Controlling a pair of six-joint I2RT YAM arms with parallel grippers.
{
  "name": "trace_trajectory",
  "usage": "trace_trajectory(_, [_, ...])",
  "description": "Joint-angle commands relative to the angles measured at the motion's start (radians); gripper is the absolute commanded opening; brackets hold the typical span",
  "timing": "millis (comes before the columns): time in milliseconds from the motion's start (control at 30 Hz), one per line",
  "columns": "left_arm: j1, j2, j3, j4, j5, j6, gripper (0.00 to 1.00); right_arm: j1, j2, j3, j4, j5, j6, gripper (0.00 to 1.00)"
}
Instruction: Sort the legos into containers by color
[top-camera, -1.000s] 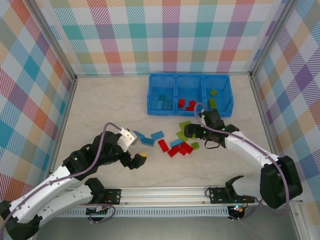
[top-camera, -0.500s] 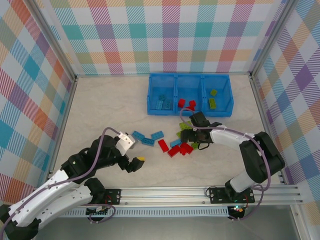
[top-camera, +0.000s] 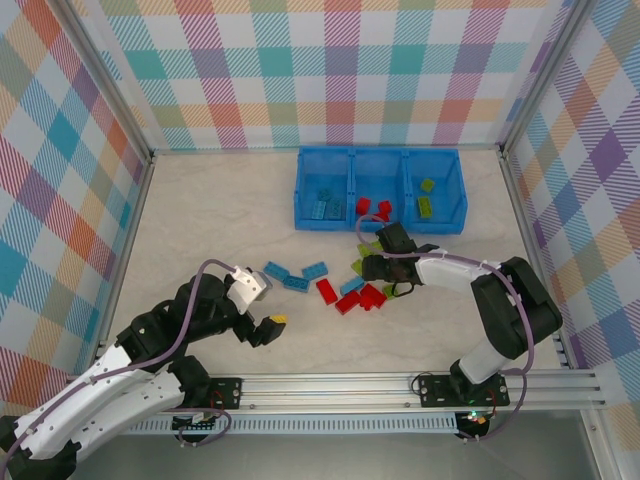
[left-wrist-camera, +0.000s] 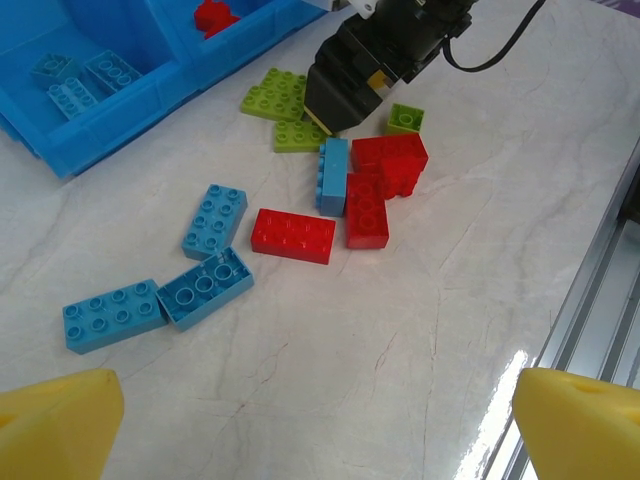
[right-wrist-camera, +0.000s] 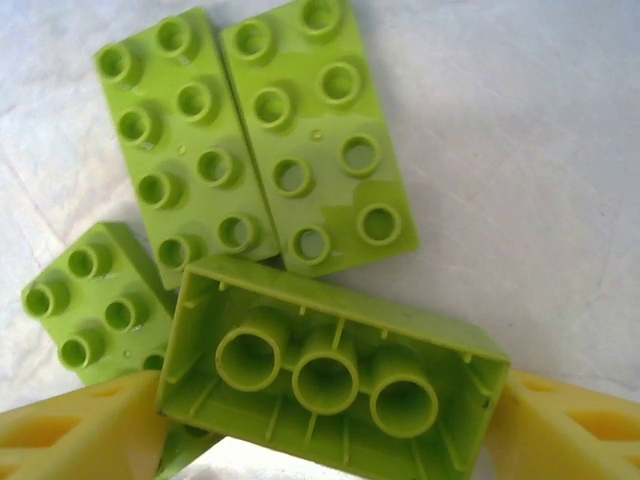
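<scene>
Loose legos lie mid-table: blue ones (top-camera: 295, 275), red ones (top-camera: 360, 296) and lime green ones (top-camera: 368, 252). My right gripper (top-camera: 376, 266) is down among the green ones. In the right wrist view its yellow fingers (right-wrist-camera: 75, 430) stand at both ends of an upside-down lime green lego (right-wrist-camera: 330, 370), but the right gripper (right-wrist-camera: 330, 425) is still open. Three flat green legos (right-wrist-camera: 250, 140) lie beside it. My left gripper (top-camera: 262, 303) hovers open over bare table, left of the pile, nothing between its fingers (left-wrist-camera: 60, 420). The containers (top-camera: 380, 153) stand behind, holding sorted legos.
The tray's left compartment (top-camera: 325, 203) holds blue bricks, the middle one (top-camera: 372, 208) red, the right one (top-camera: 425, 200) green. Plaid walls close in three sides. A metal rail (top-camera: 330, 385) runs along the near edge. Bare table stretches left of the pile.
My right gripper has moved left and down onto the green legos and is open round one. The left arm has drawn back a little toward the near edge, still open.
</scene>
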Motion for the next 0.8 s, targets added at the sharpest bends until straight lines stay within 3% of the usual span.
trace_trajectory(0, [-0.005, 0.001, -0.011, -0.010, 0.004, 0.008, 1.00, 0.006, 0.007, 0.035, -0.003, 0.035, -0.003, 0.91])
trace_trajectory(100, [-0.005, 0.002, -0.011, -0.012, 0.004, 0.013, 1.00, 0.006, 0.032, 0.053, 0.001, 0.046, 0.009, 0.90])
trace_trajectory(400, [-0.004, -0.001, -0.012, -0.023, -0.003, 0.016, 1.00, 0.006, 0.104, 0.066, 0.008, 0.018, 0.047, 0.70])
trace_trajectory(567, [-0.005, 0.000, -0.012, -0.019, 0.000, 0.019, 1.00, 0.006, 0.020, 0.037, 0.011, 0.034, 0.055, 0.64])
trace_trajectory(767, [-0.005, -0.001, -0.011, -0.018, 0.003, 0.021, 1.00, 0.004, -0.156, 0.013, -0.017, 0.080, 0.056, 0.62])
